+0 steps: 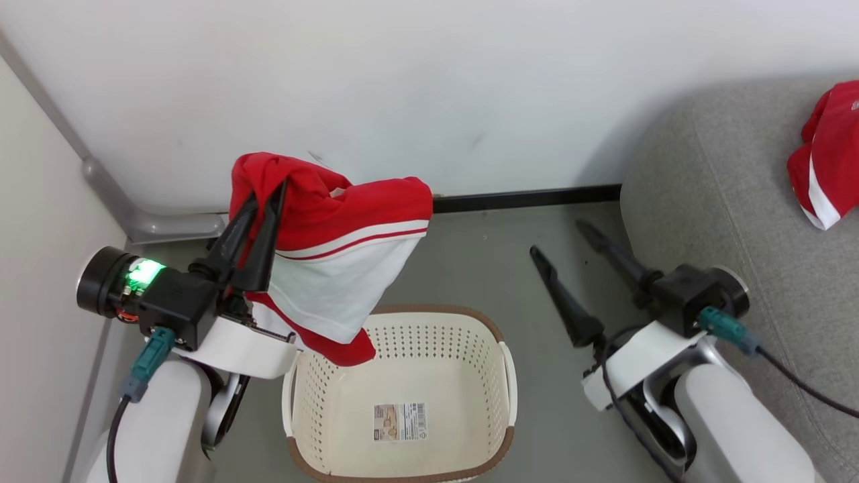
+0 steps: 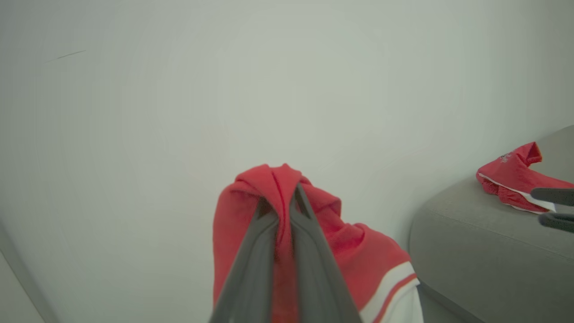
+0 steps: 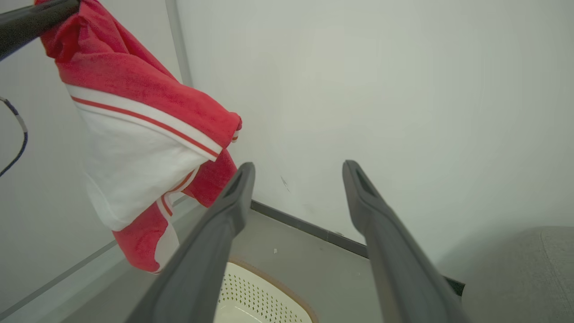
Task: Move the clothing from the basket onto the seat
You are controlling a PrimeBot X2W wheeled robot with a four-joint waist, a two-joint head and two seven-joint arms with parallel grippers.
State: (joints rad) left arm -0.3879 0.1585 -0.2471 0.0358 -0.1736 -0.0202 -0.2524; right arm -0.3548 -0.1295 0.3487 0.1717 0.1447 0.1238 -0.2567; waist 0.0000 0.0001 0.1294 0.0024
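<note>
At the left of the head view the left tool [image 1: 268, 192], its dark fingers clenched on a bunched fold, holds up one soft red garment [image 1: 349, 268] with a white panel and thin stripes. It hangs before the bare white wall [image 1: 429, 80], above the left rim of the single basket [image 1: 439, 349], which is cream plastic with rows of small holes and a brown rim. At centre right the right tool [image 1: 557, 238] is released, fingers spread over the grey floor [image 1: 490, 261] between the basket and the rounded grey fabric sofa [image 1: 725, 201], where a second garment [image 1: 829, 161], crumpled red and white, lies at the upper right.
</note>
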